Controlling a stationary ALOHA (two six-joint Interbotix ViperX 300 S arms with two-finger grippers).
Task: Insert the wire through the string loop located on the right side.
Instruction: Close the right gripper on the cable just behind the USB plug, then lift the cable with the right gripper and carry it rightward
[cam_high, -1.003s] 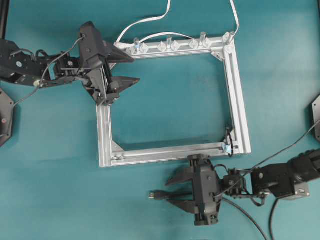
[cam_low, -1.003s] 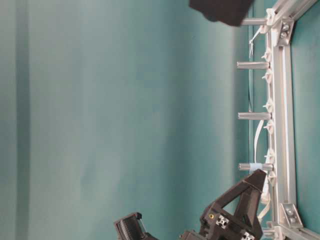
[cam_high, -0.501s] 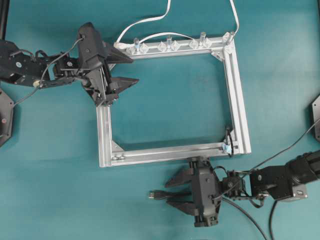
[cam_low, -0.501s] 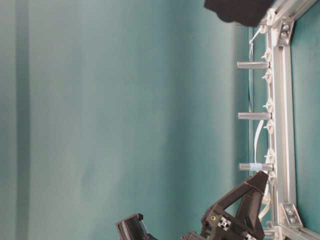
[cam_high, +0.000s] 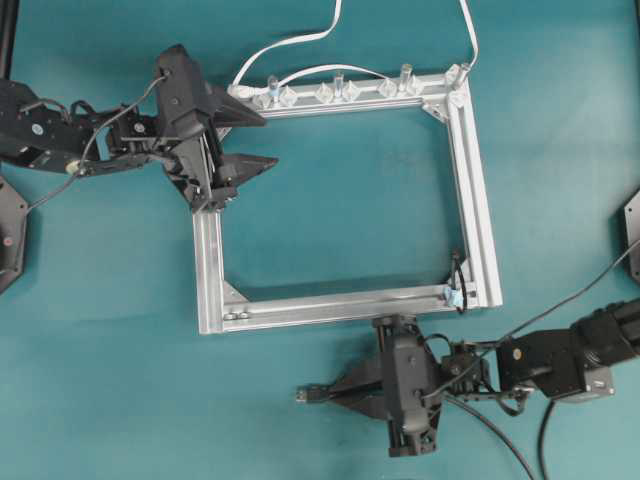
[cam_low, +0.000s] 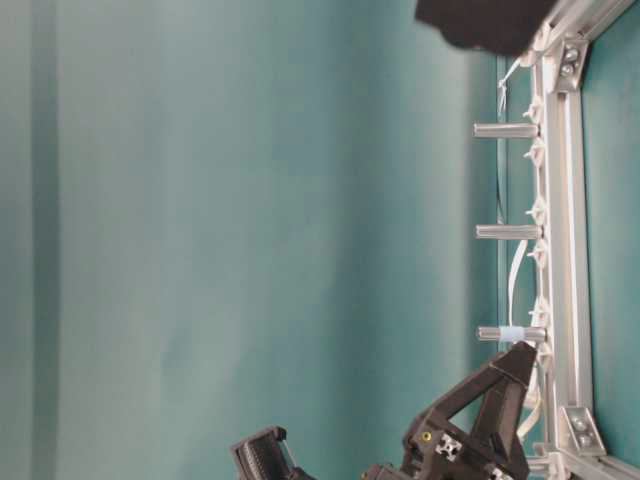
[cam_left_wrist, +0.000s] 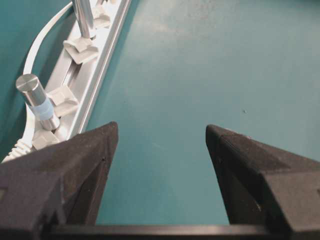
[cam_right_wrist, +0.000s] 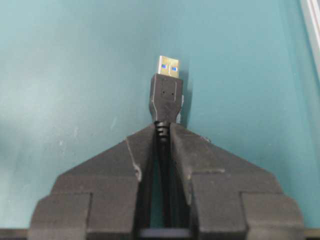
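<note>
My right hand (cam_high: 345, 392) is clamped on the thin black round wire (cam_right_wrist: 164, 95) just behind its metal-tipped plug. The tiny black string loop (cam_high: 457, 276), faint from overhead, waits at two o'clock; next, lift and aim there.

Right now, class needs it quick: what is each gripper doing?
Left gripper: open, holding nothing, beside the aluminium frame.
Right gripper: closed on the wire, just behind its plug.

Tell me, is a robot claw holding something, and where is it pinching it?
Yes. The right gripper pinches the wire on its ribbed collar, just behind the plug. The left gripper is open and holds nothing.
</note>
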